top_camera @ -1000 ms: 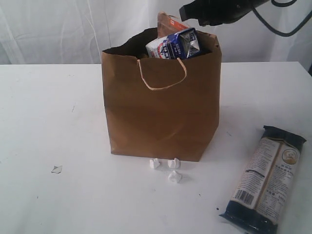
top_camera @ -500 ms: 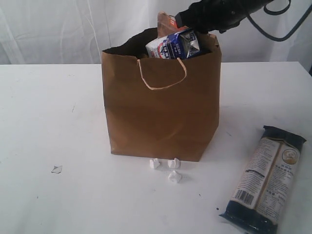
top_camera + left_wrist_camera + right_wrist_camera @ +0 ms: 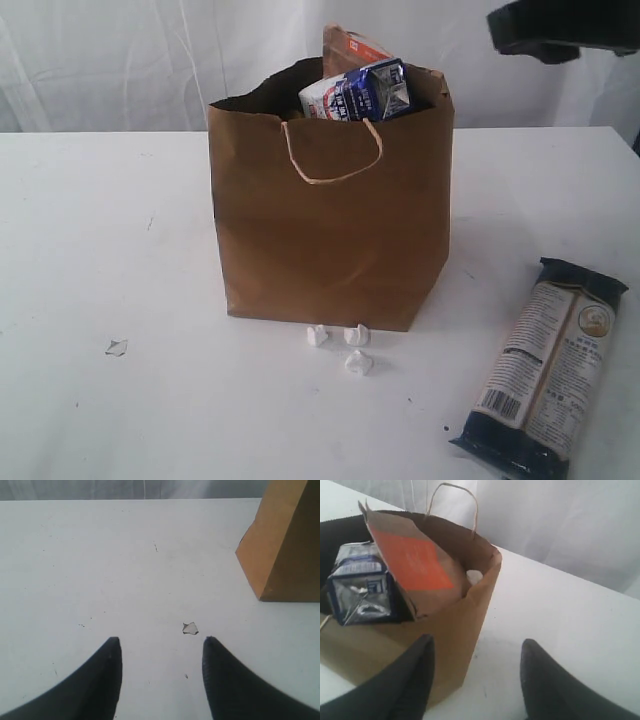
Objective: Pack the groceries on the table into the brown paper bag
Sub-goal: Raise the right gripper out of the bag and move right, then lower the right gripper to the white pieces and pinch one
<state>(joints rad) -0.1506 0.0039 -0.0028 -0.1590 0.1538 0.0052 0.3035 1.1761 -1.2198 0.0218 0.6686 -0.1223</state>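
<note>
In the exterior view, one brown paper bag [image 3: 330, 240] is being seen upright near the middle of the table [image 3: 100, 250]. Wide bare room is being left on the tabletop from 7 to 10 o'clock of the bag, up to the table edge. One small blue-white carton [image 3: 357, 92] and one brown kraft pouch with orange label [image 3: 345, 45] are being shown above the bag's rim, the pouch behind the carton. One long dark noodle packet [image 3: 548, 370] is lying flat on the table at 4 o'clock of the bag, well apart from it and close to the picture's edge. Three small white scraps [image 3: 345, 345] are lying just beside the bag's foot at 6 o'clock, and a fourth scrap [image 3: 117, 347] at 8 o'clock. The right arm [image 3: 565, 28] is being held high at 2 o'clock, clear of the bag.

In the left wrist view, the left gripper [image 3: 159, 641] is being held over bare table with its jaws apart and nothing between them. One scrap [image 3: 190, 628] is lying near one fingertip, and one bag corner [image 3: 285, 545] is standing well apart.

In the right wrist view, the right gripper [image 3: 476, 642] is being held above the bag's side edge [image 3: 465, 625], jaws apart and empty. The pouch [image 3: 415, 565] is leaning on the carton [image 3: 360, 587] inside the bag.
</note>
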